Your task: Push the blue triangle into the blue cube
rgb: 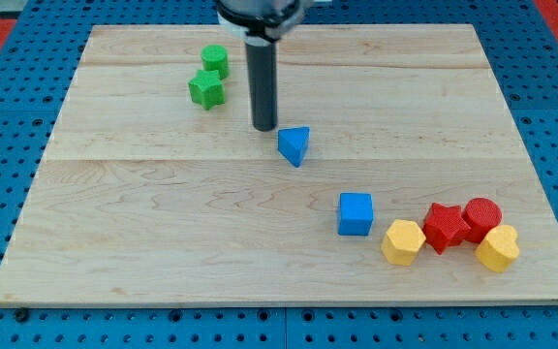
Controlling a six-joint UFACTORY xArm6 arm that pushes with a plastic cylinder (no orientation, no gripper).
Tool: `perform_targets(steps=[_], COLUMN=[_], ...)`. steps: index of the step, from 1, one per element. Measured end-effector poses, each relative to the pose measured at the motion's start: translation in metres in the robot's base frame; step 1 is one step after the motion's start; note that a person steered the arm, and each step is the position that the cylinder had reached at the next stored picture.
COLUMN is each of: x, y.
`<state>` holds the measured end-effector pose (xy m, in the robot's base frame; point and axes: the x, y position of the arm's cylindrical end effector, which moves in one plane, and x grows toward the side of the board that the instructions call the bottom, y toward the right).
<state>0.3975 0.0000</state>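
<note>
The blue triangle [295,145] lies near the middle of the wooden board [143,223]. The blue cube [356,213] sits below and to the right of it, a short gap apart. My tip [264,128] is at the end of the dark rod, just to the upper left of the blue triangle, very close to it; I cannot tell whether it touches.
A green cylinder [215,60] and a green star [206,89] sit at the upper left. At the lower right lie a yellow hexagon [403,241], a red star [445,227], a red cylinder [481,216] and a yellow block [498,248].
</note>
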Motion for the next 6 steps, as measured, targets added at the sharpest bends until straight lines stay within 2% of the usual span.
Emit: perform_targets(steps=[1,2,3,4,6], x=[0.011,0.000,-0.027,0.030,0.048], y=[0.080,0.079,0.023,-0.004,0.081])
